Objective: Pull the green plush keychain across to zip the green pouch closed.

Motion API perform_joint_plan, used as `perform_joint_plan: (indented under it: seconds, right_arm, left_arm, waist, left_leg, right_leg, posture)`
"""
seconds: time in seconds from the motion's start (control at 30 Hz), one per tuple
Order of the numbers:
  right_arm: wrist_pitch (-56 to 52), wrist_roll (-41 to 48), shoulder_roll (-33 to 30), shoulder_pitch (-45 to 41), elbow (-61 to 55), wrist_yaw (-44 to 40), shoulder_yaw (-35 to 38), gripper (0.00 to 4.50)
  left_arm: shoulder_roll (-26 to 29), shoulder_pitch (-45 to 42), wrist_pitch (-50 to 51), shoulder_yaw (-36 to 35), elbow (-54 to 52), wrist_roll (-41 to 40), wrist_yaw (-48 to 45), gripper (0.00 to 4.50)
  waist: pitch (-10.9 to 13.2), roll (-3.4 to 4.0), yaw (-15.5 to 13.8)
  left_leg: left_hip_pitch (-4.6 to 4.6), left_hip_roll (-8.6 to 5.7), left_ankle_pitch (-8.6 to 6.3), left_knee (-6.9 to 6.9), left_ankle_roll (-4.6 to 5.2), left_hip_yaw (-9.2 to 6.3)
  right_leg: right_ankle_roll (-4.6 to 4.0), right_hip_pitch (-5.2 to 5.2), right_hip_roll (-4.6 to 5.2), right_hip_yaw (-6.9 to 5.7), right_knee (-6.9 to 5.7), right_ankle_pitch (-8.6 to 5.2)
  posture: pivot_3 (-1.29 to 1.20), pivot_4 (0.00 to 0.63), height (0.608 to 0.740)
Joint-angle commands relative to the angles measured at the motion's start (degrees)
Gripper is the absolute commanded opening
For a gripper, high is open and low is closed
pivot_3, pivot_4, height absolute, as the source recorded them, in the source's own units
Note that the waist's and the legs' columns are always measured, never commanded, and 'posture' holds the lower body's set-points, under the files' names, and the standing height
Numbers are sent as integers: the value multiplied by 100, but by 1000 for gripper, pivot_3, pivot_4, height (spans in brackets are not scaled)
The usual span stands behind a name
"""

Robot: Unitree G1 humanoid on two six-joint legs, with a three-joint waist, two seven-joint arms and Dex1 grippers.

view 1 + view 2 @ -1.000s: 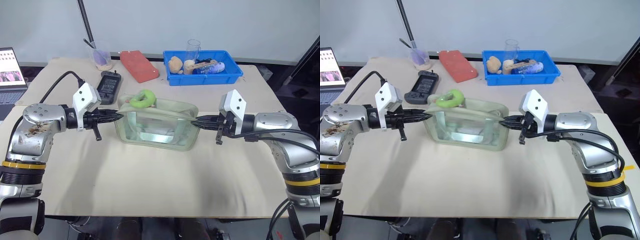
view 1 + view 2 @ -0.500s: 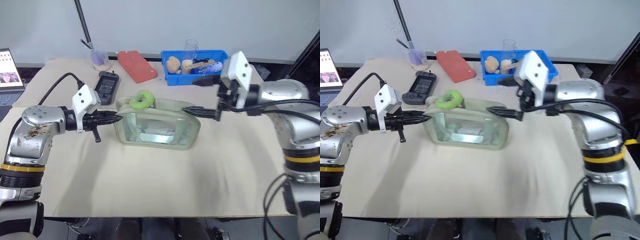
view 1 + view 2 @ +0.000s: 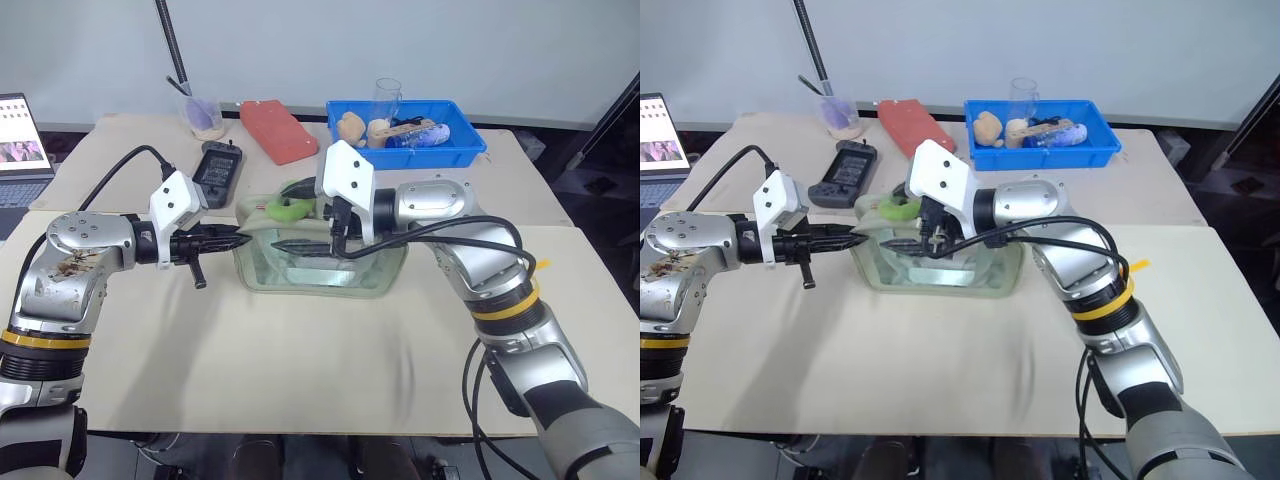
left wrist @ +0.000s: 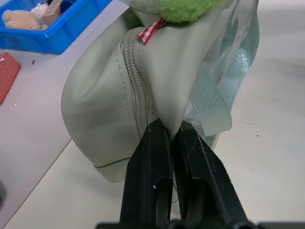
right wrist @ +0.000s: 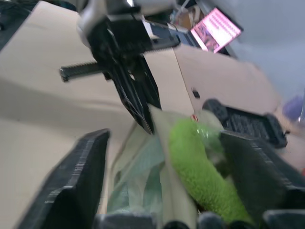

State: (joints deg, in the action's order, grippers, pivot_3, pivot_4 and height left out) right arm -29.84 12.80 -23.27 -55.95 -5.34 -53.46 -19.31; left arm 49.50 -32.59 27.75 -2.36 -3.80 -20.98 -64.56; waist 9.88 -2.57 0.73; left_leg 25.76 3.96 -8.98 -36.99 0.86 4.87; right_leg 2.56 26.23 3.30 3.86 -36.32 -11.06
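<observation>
Beige table (image 3: 300, 350): left pincer (image 4: 172, 138) clamped on green pouch (image 3: 380, 272) end; right pincer (image 5: 162, 181) apart, straddling green plush keychain (image 5: 200, 167).

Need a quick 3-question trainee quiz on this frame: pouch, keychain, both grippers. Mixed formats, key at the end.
1. True or false: the left gripper is shut on the end of the green pouch.
2. Multiple choice: the right gripper is
A. shut on the blue tray
B. open, a finger on either side of the green plush keychain
C. resting flat on the table
3. Fill in: the red block lies on the table beside the blue ____.

Key: 1 true. 2 B. 3 tray.
</observation>
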Motion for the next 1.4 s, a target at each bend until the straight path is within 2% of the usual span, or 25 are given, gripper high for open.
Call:
perform_joint_plan:
  seconds: [0.03,0.23,0.27,0.47,0.63,0.87,1.03,1.13,1.33,1.4]
  right_arm:
    - [260,-180,41,-198,64,23,42,2362]
    - [373,-304,70,-246,178,-19,108,225]
    - [372,-304,59,-252,173,-33,125,24]
    - [-339,377,-103,-554,301,-14,1022,24]
    - [-915,614,-989,-473,105,-43,1722,24]
    - [-812,250,-2516,442,86,-1,2136,24]
    - [-374,-183,-3038,1468,382,311,2237,24]
    - [-69,-342,-2956,1957,457,442,2094,24]
    - [-434,83,-1446,2540,325,955,1753,24]
    - [-547,105,-1151,2689,292,1021,1659,24]
  left_arm:
    - [67,-11,8,-79,-188,-68,-5,0]
    - [31,-67,3,-36,-150,-57,-7,0]
    - [27,-68,-3,-33,-142,-54,-9,0]
    - [29,-78,-12,-16,-99,-33,-14,0]
    - [106,-11,-226,-6,63,155,-1,0]
    - [242,-4,-351,-32,265,200,-87,0]
    - [254,-171,-507,26,568,254,-122,0]
    - [198,-266,-589,96,699,288,-99,0]
    - [-17,-479,-698,285,884,333,-135,0]
    - [-69,-495,-709,295,891,351,-133,0]
  waist:
    - [0,0,1]
    - [0,0,2]
    - [0,0,3]
    - [0,0,-6]
    - [0,0,-26]
    - [0,0,-3]
    - [0,0,16]
    - [0,0,12]
    - [-2,-2,47]
    - [-1,-1,32]
  left_leg:
    - [0,0,0,0,0,0]
    - [0,0,0,0,0,0]
    - [0,0,0,0,0,0]
    - [0,0,0,0,0,0]
    - [4,-1,0,1,-1,0]
    - [4,-1,-1,6,0,1]
    - [0,-1,-1,6,0,1]
    - [0,-2,-1,5,1,2]
    - [-17,-1,0,5,1,-3]
    - [-15,-2,0,4,1,-3]
  right_leg:
    - [0,0,0,-1,0,0]
    - [0,0,0,-1,0,0]
    - [0,0,0,-1,0,0]
    - [0,-1,1,-1,1,0]
    - [-1,-1,4,-3,9,0]
    - [-16,0,6,-3,15,-9]
    - [-21,-1,5,-3,16,-12]
    - [-18,-2,5,-3,15,-11]
    - [2,-13,-2,0,8,0]
    - [2,-12,-1,0,4,0]
  posture:
    - [0,150,740]
    - [0,150,740]
    - [0,150,740]
    - [0,150,740]
    - [0,150,740]
    - [0,150,740]
    - [0,150,740]
    - [0,150,740]
    - [0,150,740]
    - [0,150,740]
